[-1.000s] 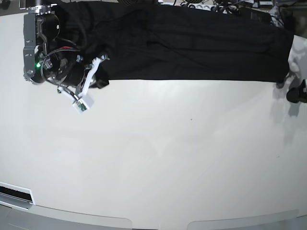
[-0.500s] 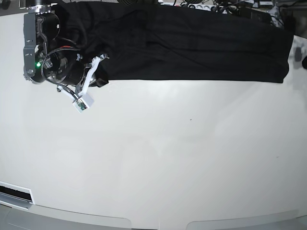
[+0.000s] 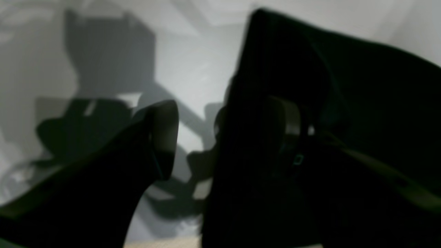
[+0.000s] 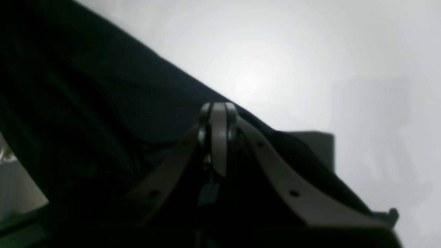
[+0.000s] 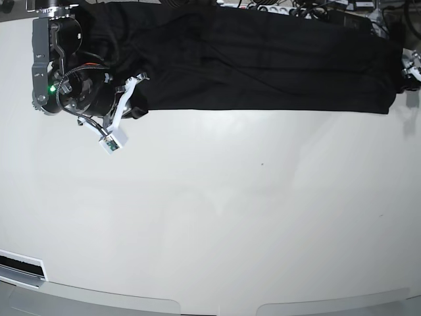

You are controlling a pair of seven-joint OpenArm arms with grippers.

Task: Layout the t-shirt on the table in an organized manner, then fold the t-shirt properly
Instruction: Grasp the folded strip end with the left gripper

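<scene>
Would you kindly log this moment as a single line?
t-shirt: stretched along far table edge | right gripper: shut on t-shirt corner | left gripper: open, straddling opposite edge

One t-shirt (image 5: 263,62), one table (image 5: 217,210), two grippers

tangle of cables (image 5: 289,9) along the far edge, dark clutter behind, even bright overhead light

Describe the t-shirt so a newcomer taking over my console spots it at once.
Start with the glossy white table that fills the base view. Along its far edge lies the t-shirt, a long strip of plain black fabric. The right gripper is clamped on one end of it, and it is the only garment there.
</scene>
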